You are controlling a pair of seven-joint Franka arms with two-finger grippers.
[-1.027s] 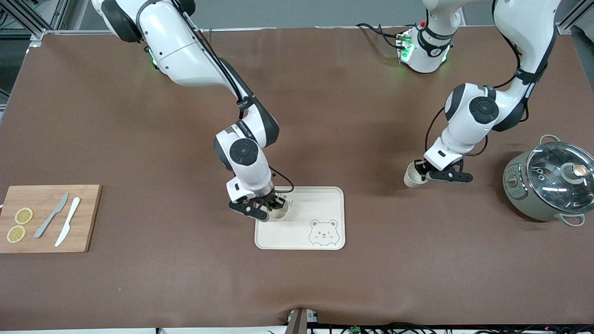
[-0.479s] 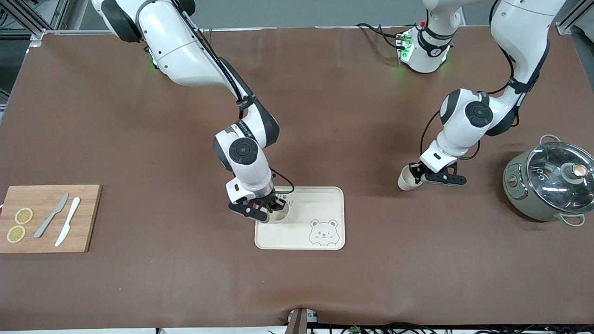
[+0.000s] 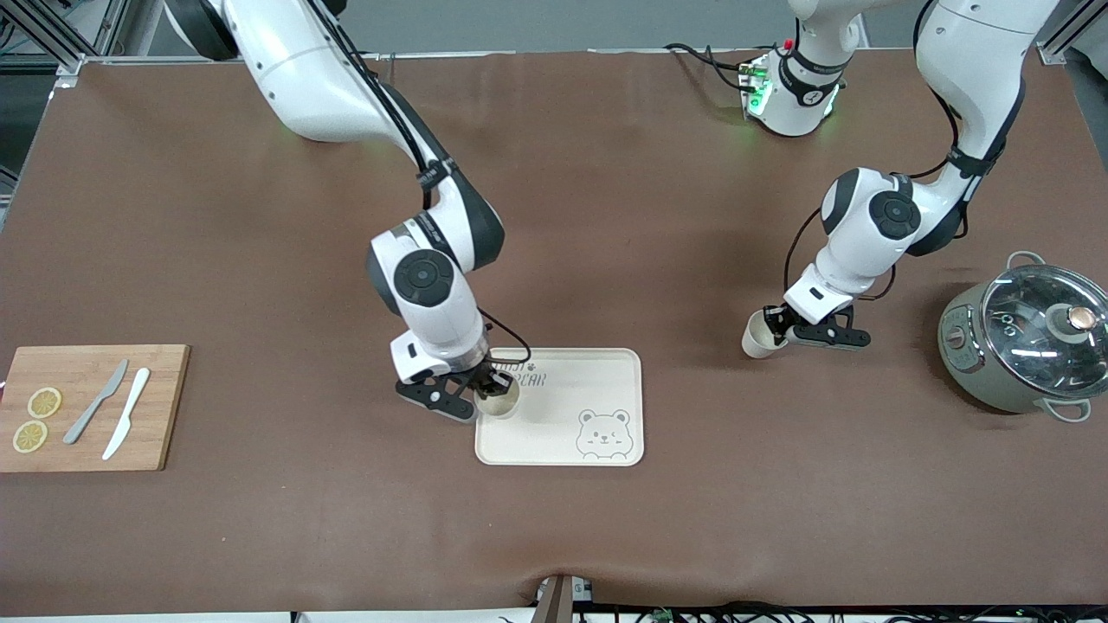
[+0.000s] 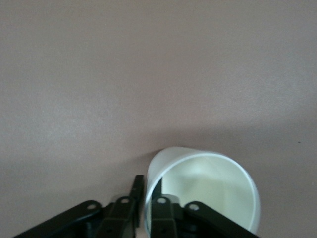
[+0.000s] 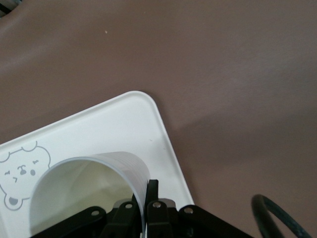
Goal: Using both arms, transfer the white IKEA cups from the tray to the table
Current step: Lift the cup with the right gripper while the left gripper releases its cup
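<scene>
My right gripper is shut on the rim of one white cup. It holds the cup well above the edge of the cream bear tray that is toward the right arm's end. In the right wrist view, one finger is inside and one outside the cup wall, and the tray lies beneath. My left gripper is shut on the rim of the other white cup. That cup is tilted over bare table between the tray and the pot. It also shows in the left wrist view.
A grey-green pot with a glass lid stands at the left arm's end. A wooden board with lemon slices and two knives lies at the right arm's end. A bear drawing marks the tray's near corner.
The right gripper has carried its cup a little toward the right arm's end, to the tray's edge. The left gripper first shifted its cup slightly toward the tray, then held still.
</scene>
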